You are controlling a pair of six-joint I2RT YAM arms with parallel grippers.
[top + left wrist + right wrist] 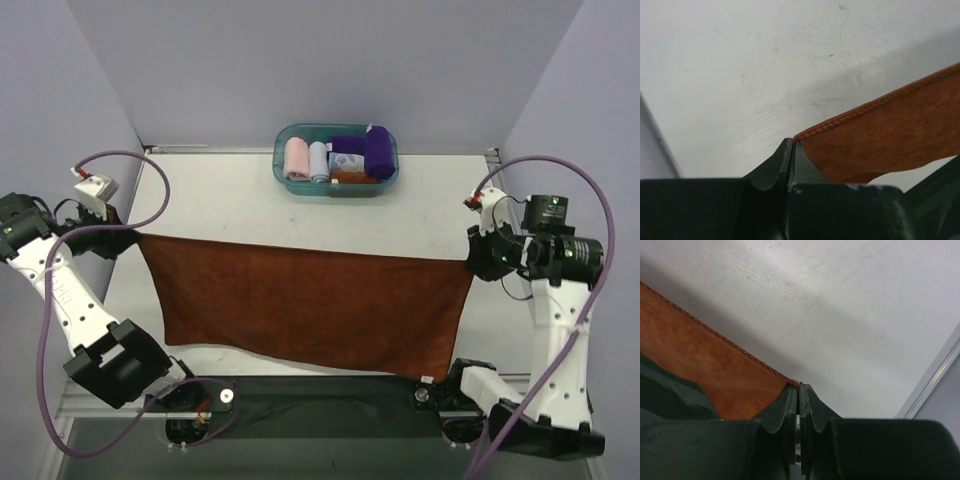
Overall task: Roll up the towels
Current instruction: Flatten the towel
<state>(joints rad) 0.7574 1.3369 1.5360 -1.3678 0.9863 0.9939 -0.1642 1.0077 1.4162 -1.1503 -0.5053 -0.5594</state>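
Above the white table the rust-brown towel hangs stretched across the middle of the frame, the teal bin at top centre holds the purple towel at its right end, and the left gripper and right gripper each pinch a far corner of the brown towel.
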